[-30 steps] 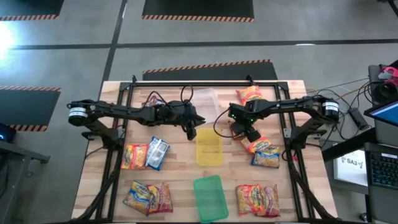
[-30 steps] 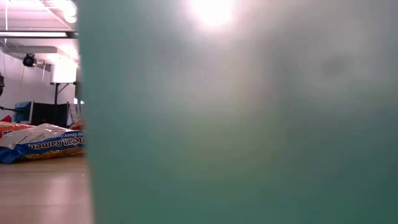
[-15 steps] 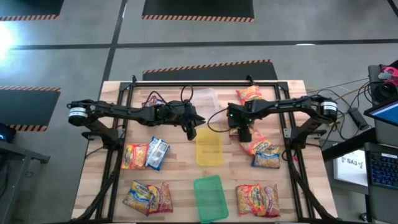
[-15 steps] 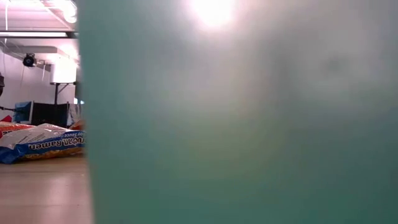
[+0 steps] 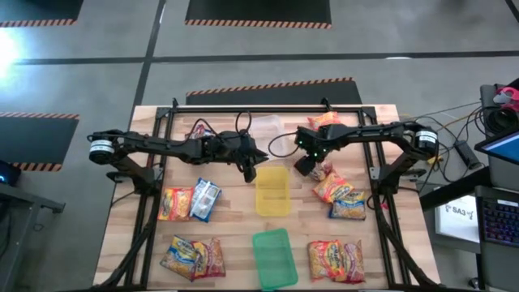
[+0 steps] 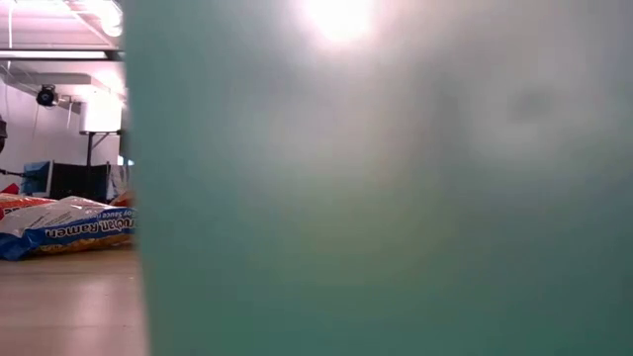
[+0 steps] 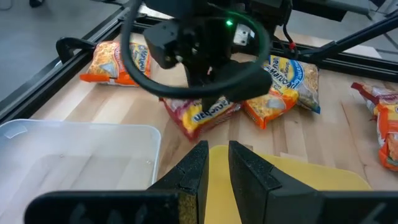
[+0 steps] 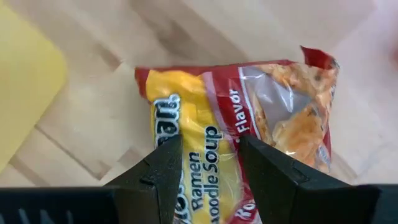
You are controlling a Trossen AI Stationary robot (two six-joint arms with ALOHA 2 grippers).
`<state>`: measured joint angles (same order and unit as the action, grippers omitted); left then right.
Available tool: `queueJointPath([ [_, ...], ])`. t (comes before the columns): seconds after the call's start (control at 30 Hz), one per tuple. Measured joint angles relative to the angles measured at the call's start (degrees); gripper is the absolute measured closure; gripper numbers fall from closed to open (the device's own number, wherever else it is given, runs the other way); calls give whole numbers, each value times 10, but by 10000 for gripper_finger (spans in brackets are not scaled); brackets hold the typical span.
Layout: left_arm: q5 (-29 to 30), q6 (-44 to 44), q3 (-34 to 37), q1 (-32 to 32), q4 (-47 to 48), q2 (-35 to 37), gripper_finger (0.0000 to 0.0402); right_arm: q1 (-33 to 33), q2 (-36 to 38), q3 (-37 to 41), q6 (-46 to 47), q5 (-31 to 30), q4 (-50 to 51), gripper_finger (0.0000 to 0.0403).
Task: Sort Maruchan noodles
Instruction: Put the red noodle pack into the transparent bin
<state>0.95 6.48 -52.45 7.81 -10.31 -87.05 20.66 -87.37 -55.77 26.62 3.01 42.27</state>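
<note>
- Poised across a red packet (image 8: 211, 155) with the right gripper (image 5: 308, 165): fingers part-way closed over its crinkly middle, packet still lying on the table (image 5: 235, 235) in the left wrist view.
- Lying at about 2 o'clock from the yellow tray (image 5: 272, 199), just beside its far corner, not over it.
- Parked the left gripper (image 5: 249, 173) at about 10 o'clock from the same tray, over its edge; fingers nearly together, nothing between them.
- Saw nothing lying in the yellow tray, nor in the clear tray (image 5: 273, 126) at 12 o'clock, nor in the green tray (image 5: 274, 258) at 6 o'clock, as far as the high view showed.
- Counted loose packets all round the table:
  - an orange packet (image 5: 324, 122) at 1 o'clock, near the far edge;
  - an orange one (image 5: 332, 188) and a blue one (image 5: 349, 206) touching at 3 o'clock;
  - a pair (image 5: 336, 259) side by side at 5 o'clock;
  - another pair (image 5: 193, 257) at 7 o'clock;
  - an orange one (image 5: 176, 203) and a blue one (image 5: 207, 199) at 9 o'clock;
  - one more (image 5: 199, 130) at 11 o'clock, partly under the left arm.
- Judged as barely begun: one packet under the right gripper and not yet gripped, no tray filled, every other packet left to sort by colour.
- Could not tell which tray was meant for the red kind.
</note>
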Motion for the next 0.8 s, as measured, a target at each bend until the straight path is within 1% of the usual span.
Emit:
queueJointPath([
  [0.07,0,0,0,0,0,0,357,10,6,-6,-10,-1,11,247],
  [0.13,0,0,0,0,0,0,357,17,16,-20,-67,-4,22,249],
  [0.23,0,0,0,0,2,0,357,18,27,-35,-222,-5,41,252],
  [0.3,0,0,0,0,2,0,357,14,26,-35,-319,-18,50,252],
  [0.47,0,0,0,0,4,0,357,7,27,-26,-552,-32,33,253],
  [0.6,0,0,1,0,6,0,357,6,27,-14,-712,-47,34,257],
  [0.7,0,-1,1,0,6,0,357,6,27,-10,-776,-47,35,259],
  [0.8,0,-3,1,0,6,0,357,6,27,-10,-785,-45,33,258],
])
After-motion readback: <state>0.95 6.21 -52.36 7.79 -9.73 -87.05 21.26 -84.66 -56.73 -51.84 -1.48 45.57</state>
